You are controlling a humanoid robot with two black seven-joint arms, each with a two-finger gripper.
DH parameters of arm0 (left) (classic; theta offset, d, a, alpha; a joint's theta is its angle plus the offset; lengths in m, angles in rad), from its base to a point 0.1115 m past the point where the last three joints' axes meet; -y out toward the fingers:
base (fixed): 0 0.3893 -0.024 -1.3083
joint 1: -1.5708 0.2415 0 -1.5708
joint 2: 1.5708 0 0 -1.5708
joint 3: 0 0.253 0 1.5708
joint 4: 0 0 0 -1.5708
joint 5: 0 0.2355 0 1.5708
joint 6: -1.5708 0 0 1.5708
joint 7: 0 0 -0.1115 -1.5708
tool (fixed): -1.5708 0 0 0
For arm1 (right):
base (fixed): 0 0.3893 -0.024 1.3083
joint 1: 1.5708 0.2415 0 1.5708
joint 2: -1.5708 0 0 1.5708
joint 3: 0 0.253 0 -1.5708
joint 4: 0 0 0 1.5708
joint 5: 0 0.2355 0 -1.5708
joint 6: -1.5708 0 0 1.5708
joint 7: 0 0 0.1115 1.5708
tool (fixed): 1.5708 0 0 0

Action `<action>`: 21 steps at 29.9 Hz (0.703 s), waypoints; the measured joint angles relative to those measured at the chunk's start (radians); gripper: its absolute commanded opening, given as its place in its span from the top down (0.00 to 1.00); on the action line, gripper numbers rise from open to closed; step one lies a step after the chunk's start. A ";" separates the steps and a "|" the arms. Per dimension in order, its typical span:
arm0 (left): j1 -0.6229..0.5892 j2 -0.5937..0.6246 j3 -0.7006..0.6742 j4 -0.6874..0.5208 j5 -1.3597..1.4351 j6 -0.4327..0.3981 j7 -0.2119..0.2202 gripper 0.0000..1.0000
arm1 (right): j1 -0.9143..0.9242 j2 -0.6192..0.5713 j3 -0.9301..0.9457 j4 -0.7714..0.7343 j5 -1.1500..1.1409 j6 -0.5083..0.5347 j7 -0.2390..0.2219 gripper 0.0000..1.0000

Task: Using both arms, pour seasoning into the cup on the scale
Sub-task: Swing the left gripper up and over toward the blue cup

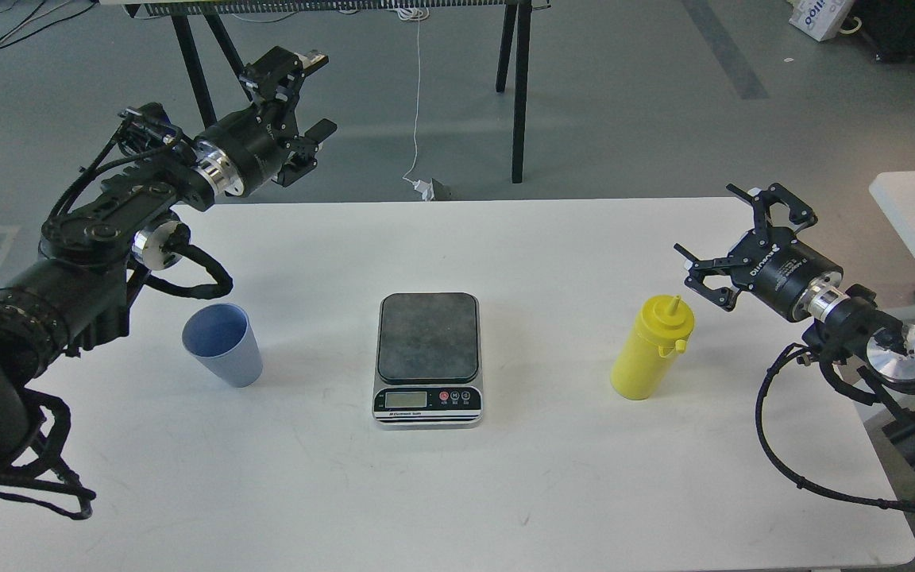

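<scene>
Right tool (723,238) spread beside smooth yellow bottle (651,349); blue cup (223,345) apart

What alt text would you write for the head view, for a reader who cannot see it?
A grey digital scale sits empty mid-table, a blue cup to its left and a yellow seasoning bottle to its right. The left tool hangs open above the far-left edge; the right tool is open beside the bottle, not touching it.

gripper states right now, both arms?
Left gripper: open, empty, raised beyond the table's far edge.
Right gripper: open, empty, beside the seasoning, not touching.
</scene>
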 measured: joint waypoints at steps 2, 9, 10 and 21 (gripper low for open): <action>-0.001 -0.006 0.000 -0.001 0.002 0.000 0.000 0.00 | 0.000 -0.001 0.000 -0.002 0.000 0.000 0.000 0.01; -0.005 -0.005 0.003 -0.003 0.004 0.000 0.000 0.00 | 0.001 -0.001 0.000 -0.005 0.000 0.000 0.000 0.01; -0.006 -0.002 0.000 -0.003 0.002 0.000 0.000 0.00 | 0.001 -0.001 0.000 -0.005 0.000 0.000 0.000 0.01; -0.019 0.035 -0.019 0.007 -0.021 0.000 0.000 0.00 | -0.002 0.001 0.000 -0.005 -0.001 0.000 0.000 0.01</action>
